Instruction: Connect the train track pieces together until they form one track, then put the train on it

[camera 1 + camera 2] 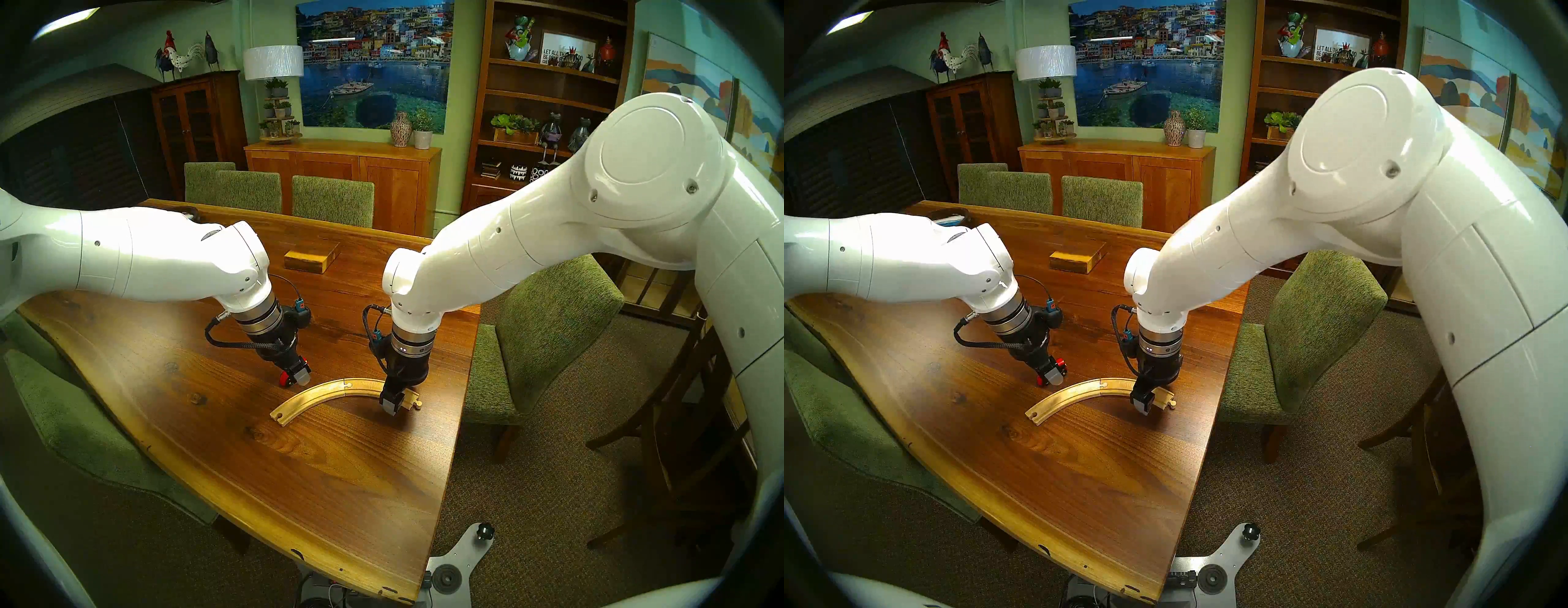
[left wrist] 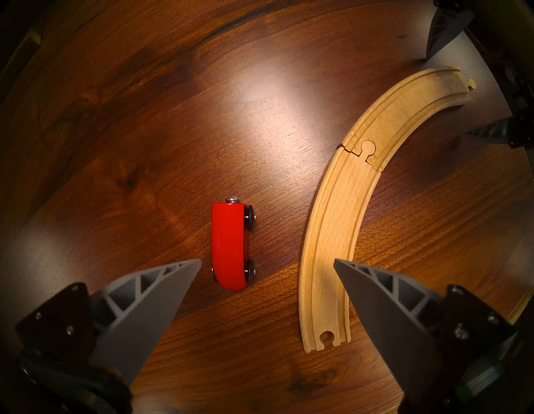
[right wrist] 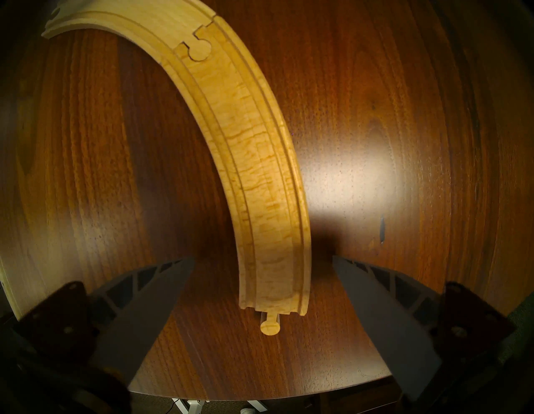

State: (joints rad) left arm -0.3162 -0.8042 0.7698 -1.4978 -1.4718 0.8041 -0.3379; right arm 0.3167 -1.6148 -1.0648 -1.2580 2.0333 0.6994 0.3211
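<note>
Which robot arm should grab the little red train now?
The left one, probably. Its open claw hangs right above the train, which stands on its wheels beside the track. The right claw, also open, is over the track's peg end.

Dark walnut table (image 1: 263, 467). Rectangular pale wooden block (image 1: 312, 257) lies flat, far centre. Green upholstered chairs (image 1: 547, 335) right and far side.

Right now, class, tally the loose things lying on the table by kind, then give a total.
Curved track pieces, joined as one track: 2
Red train, standing on its wheels: 1
Rectangular wooden block: 1
Dark dish, far left: 1
Total: 5
</note>
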